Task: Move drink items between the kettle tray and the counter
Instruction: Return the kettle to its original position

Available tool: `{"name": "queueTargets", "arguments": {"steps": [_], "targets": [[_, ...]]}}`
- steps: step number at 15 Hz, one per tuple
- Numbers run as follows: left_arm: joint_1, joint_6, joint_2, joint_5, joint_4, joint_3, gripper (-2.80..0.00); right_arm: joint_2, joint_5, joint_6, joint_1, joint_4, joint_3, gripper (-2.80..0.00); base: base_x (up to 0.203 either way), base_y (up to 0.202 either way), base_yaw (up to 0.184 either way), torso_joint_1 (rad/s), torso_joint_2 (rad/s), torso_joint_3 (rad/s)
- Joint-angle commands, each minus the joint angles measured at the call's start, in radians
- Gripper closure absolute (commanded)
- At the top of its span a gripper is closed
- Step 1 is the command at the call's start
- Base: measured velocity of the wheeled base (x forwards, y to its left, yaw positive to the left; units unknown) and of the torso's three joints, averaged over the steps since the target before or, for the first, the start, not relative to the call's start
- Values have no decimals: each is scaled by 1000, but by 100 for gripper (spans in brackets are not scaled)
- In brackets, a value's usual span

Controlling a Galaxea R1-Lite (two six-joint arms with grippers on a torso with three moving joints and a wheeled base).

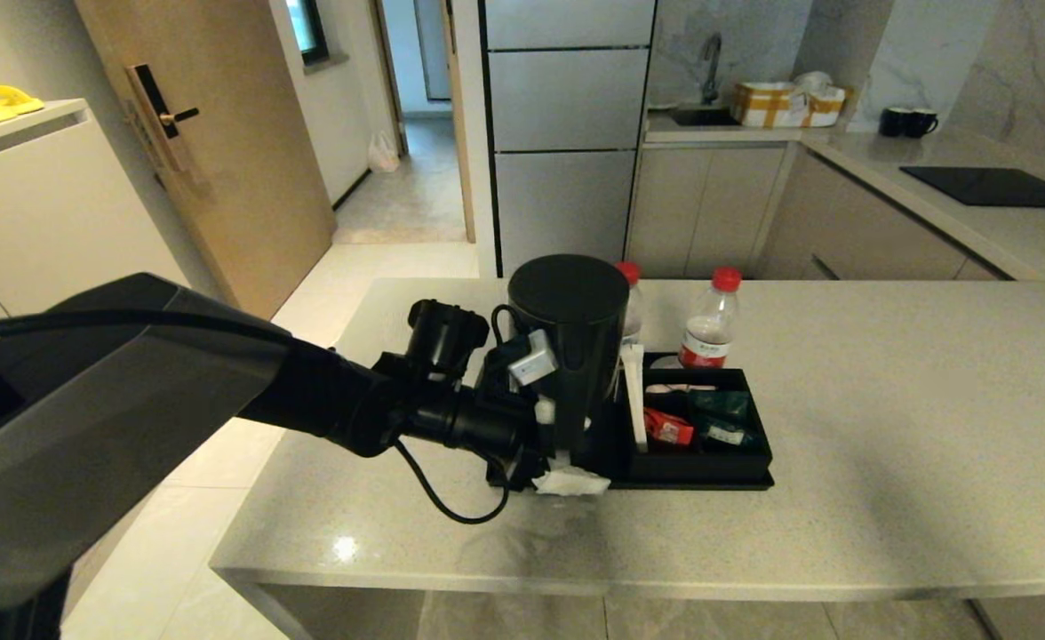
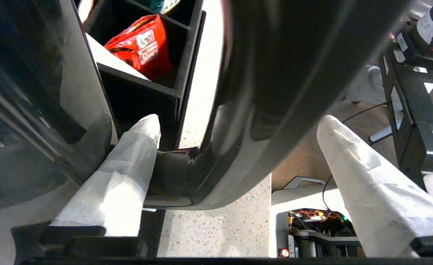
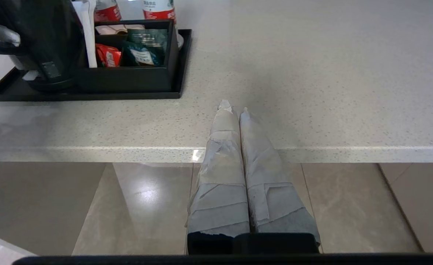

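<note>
Right now the left claw point(image 1: 558, 444) is up against the near-left corner of the kettle tray point(image 1: 718, 483), with the black kettle point(image 1: 569, 347) standing directly beyond it. Seen from its own wrist, the two white-wrapped fingers point(image 2: 117, 180) are spread wide, and the kettle's curved handle point(image 2: 238, 154) runs down between them; one finger lies beside the handle, the other stands well apart from it, so nothing is clamped. Just past the claw, to its right, sits the black sachet box point(image 1: 705, 422), with a red sachet point(image 1: 667, 427) in the nearest compartment and dark green sachets point(image 1: 720, 409) in the ones further along. Behind the box, further from the claw, two red-capped water bottles stand upright: one point(image 1: 709, 322) in plain sight, the other point(image 1: 632, 307) half hidden by the kettle. The tray lies on the pale speckled surface point(image 1: 887, 427).

The right claw point(image 3: 235, 110) hangs at the near edge of the same surface, off to the right of the tray, its taped fingers pressed together on nothing.
</note>
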Motion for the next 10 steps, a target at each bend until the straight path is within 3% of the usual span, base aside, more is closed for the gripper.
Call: {"name": "queueTargets", "arguments": {"steps": [1, 6, 10], "targets": [[0, 3, -14, -7, -6, 0, -280, 0, 0, 0, 0, 0, 0, 0, 0, 0, 0, 0, 0, 0], [11, 11, -48, -7, -7, 15, -280, 0, 1, 0, 0, 0, 0, 0, 0, 0, 0, 0, 0, 0], [35, 8, -62, -7, -112, 66, -280, 0, 1, 0, 0, 0, 0, 0, 0, 0, 0, 0, 0, 0]]}}
